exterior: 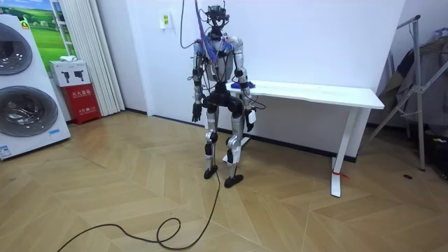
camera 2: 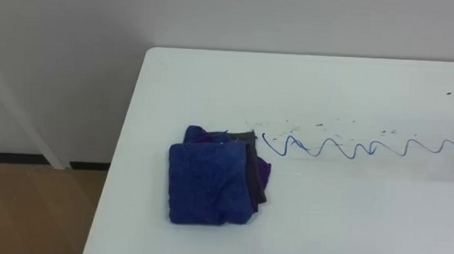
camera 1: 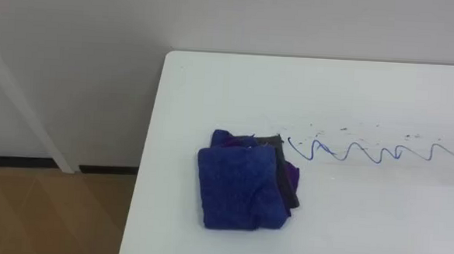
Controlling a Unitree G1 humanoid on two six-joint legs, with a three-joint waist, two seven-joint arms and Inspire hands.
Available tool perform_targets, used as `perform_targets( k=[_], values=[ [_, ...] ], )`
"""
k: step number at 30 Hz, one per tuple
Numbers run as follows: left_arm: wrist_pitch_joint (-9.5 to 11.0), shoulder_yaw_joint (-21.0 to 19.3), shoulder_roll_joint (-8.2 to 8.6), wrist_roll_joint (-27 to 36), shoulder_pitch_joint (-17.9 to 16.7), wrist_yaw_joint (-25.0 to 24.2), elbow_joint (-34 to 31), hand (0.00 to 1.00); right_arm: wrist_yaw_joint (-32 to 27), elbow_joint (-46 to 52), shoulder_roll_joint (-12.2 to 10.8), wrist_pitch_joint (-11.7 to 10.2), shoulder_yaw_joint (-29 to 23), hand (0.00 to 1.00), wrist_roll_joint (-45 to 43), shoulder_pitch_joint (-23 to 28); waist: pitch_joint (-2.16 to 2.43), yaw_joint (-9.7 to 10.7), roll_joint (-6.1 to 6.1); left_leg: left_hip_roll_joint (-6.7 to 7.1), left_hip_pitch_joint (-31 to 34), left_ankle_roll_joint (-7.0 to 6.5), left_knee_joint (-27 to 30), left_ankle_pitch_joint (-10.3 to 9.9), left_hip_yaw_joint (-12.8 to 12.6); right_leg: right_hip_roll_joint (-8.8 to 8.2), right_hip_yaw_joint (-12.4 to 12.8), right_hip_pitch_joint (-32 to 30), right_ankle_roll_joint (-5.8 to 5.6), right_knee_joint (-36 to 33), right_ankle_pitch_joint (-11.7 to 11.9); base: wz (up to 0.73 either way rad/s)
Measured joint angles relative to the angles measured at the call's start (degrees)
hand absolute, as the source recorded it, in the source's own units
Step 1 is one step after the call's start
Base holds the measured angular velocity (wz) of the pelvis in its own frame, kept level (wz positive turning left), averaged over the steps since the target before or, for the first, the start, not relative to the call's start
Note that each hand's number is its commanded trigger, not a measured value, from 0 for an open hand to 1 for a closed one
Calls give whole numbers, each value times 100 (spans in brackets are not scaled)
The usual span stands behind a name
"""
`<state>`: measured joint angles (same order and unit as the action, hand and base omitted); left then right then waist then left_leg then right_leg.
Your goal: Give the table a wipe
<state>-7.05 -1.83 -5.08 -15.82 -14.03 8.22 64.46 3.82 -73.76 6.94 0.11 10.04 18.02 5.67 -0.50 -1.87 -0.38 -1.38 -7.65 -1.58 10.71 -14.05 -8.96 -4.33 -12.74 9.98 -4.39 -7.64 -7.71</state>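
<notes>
Now | left hand (exterior: 197, 112), right hand (exterior: 250, 120) hang low, right open, whether left is open cannot be told | blue cloth (camera 1: 243, 182) untouched on table (camera 1: 362, 227)

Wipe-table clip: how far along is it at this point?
Done: nothing visible; the blue marker squiggle runs across the white table. In hand: nothing; the folded blue cloth lies untouched by the squiggle's left end, while the robot stands at the table's end, one hand and the other hanging low. Left: take the cloth and wipe the whole line.
</notes>
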Motion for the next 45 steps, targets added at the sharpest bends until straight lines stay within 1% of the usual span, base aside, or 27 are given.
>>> perform_targets(
  k=[12, 15, 16, 19, 21, 23, 24, 25, 26, 27, 28, 29, 30, 31, 32, 33, 34, 35, 36, 37, 38, 40, 41, 42, 43, 44, 45],
  values=[
    [-2, -3, -1, 18, 8, 7, 94, 0, 8, -6, -1, 4, 1, 0, -6, 4, -12, -9, -27, 0, -2, 0, 1, 0, -1, 1, -2, 0, 1, -1, -1, 0],
    [-19, -8, -2, 56, 0, -27, 92, 0, 32, -9, -1, 79, -2, 0, 17, 0, -11, -1, -37, -1, 0, 0, -2, 0, 0, 0, -5, 0, 0, -2, -1, 0],
    [-22, -17, -2, 55, -5, -38, 90, 0, 64, -9, -2, 120, -5, 0, 65, 9, -9, 0, -48, -3, -3, -1, -10, -1, 0, 1, -4, 0, 0, -1, -1, 0],
    [-67, -54, -5, 25, -21, -49, 88, 0, 52, -153, -4, 141, -22, 0, 566, 21, -9, -1, -66, 5, -9, -1, -9, -1, 4, 4, 37, 4, 1, -1, -1, 0],
    [-97, -174, -17, 15, -23, -46, 68, 0, 31, -220, 0, 246, -230, 0, 794, 105, -13, 31, -82, 7, -29, -1, -13, -1, 17, 6, 44, 5, 1, 1, -1, 0],
    [-149, -517, -24, 6, 1, -24, 74, 0, -20, -383, 28, 294, -761, 0, 1205, 196, -13, 60, -88, 2, -78, -1, -35, -1, 24, 11, 95, 38, 2, -2, -2, 0],
    [-159, -597, -30, 8, -4, -10, 67, 0, -36, -428, 48, 320, -916, 0, 1284, 217, -14, 88, -90, 4, -92, -1, -42, -1, 27, 11, 107, 50, 2, -2, -2, 5],
    [-166, -745, -53, 7, -81, 11, 61, 0, -103, -504, 95, 380, -1282, 0, 1439, 257, -14, 171, -97, 11, -130, -1, -64, -1, 33, 12, 152, 97, 2, -1, -2, 0],
    [-173, -976, -81, 26, -112, 11, 13, 0, -163, -579, 168, 465, -1712, 0, 1675, 303, -13, 239, -103, 13, -189, -1, -100, -1, 31, 17, 128, 114, 6, -4, -6, 0],
    [-173, -1109, -99, 31, -152, 12, -37, 0, -194, -622, 216, 502, -1922, 0, 1793, 318, -6, 301, -113, 15, -196, -1, -106, -1, 33, 18, 114, 121, 8, -8, -8, 0],
    [-173, -1357, -162, 33, -193, 34, -97, 0, -280, -634, 327, 571, -2355, 0, 1964, 380, -9, 391, -139, 23, -196, -1, -107, -1, 40, 21, 101, 119, 10, -19, -9, 0],
    [-173, -1476, -260, 42, -195, 83, -107, 0, -402, -635, 445, 639, -2722, 0, 2117, 396, 8, 458, -210, 27, -190, -1, -107, 0, 37, 23, 96, 113, 17, -23, -14, 0],
    [-174, -1515, -309, 41, -196, 124, -106, 0, -475, -639, 511, 681, -2887, 0, 2221, 412, 11, 480, -229, 26, -191, 0, -106, 0, 36, 23, 86, 112, 21, -24, -16, -3],
    [-174, -1578, -395, 21, -188, 167, -106, 0, -614, -647, 662, 753, -3212, 0, 2368, 433, 17, 559, -262, 27, -189, 0, -101, 0, 28, 23, 64, 113, 22, -20, -17, 0],
    [-174, -1697, -446, -1, -181, 200, -159, 0, -758, -624, 815, 768, -3591, 0, 2446, 420, 28, 643, -308, 27, -187, -1, -108, 0, 24, 22, 53, 104, 22, -29, -17, -6],
    [-171, -1762, -467, -8, -176, 227, -201, 0, -847, -599, 889, 768, -3785, 0, 2455, 404, 22, 657, -317, 25, -188, -1, -119, -1, 5, 22, 58, 95, 22, -32, -17, -12],
    [-153, -1841, -516, -3, -195, 287, -263, 0, -1071, -494, 1022, 767, -4056, 0, 2452, 358, 11, 663, -355, 23, -186, -1, -137, -1, -34, 22, 59, 91, 22, -37, -17, -20],
    [-119, -1844, -552, 0, -163, 365, -279, 0, -1338, -270, 1130, 762, -4186, 0, 2444, 304, 5, 673, -388, 18, -177, -3, -135, -2, -54, 24, 103, 65, 22, -58, -17, -22],
    [-118, -1842, -551, 1, -153, 401, -300, 0, -1477, -94, 1169, 758, -4200, 0, 2417, 288, 14, 666, -404, 19, -159, -5, -128, -3, -63, 26, 149, 22, 22, -85, -17, -23],
    [-118, -1788, -557, 0, -126, 429, -325, 0, -1769, 314, 1206, 751, -4184, 0, 2330, 201, 16, 664, -453, 14, -134, -7, -111, -4, -95, 31, 168, -39, 22, -131, -16, -24],
    [-121, -1747, -562, 5, -118, 433, -341, 0, -1918, 550, 1216, 758, -4173, 0, 2220, 145, 16, 649, -453, 12, -120, -7, -107, -4, -145, 30, 173, -75, 22, -131, -16, -33],
    [-124, -1629, -561, 7, -80, 434, -440, 0, -2402, 1619, 1238, 726, -4172, 0, 1778, -89, 12, 667, -495, 6, -91, -15, -87, 2, -210, 17, 166, -117, 23, -101, -16, -20],
    [-125, -1544, -545, -4, -52, 450, -474, 0, -2691, 2241, 1236, 706, -4141, 0, 1556, -159, 23, 635, -488, 13, -84, -15, -85, 2, -221, 18, 188, -147, 23, -124, -16, -5],
    [-124, -1494, -529, -7, -64, 454, -544, 0, -2840, 2621, 1234, 708, -4084, 0, 1399, -199, 31, 632, -481, 7, -71, -15, -86, 2, -234, 18, 189, -195, 22, -130, -16, -14],
    [-95, -1426, -500, 7, -115, 456, -618, 0, -3066, 3412, 1243, 692, -3946, 0, 1019, -266, 62, 616, -458, 2, -43, -18, -84, 4, -286, 19, 189, -212, 23, -132, -16, -16],
    [-93, -1328, -511, 6, -119, 457, -619, 0, -3200, 4107, 1284, 674, -3787, 0, 686, -367, 72, 617, -412, 11, -24, -16, -76, 6, -309, 21, 178, -228, 23, -122, -15, -12],
    [-93, -1283, -514, 4, -120, 460, -629, 0, -3283, 4477, 1284, 653, -3723, 0, 515, -404, 70, 617, -409, 10, 1, -16, -57, 6, -304, 23, 176, -245, 23, -125, -15, 0]
  ],
)
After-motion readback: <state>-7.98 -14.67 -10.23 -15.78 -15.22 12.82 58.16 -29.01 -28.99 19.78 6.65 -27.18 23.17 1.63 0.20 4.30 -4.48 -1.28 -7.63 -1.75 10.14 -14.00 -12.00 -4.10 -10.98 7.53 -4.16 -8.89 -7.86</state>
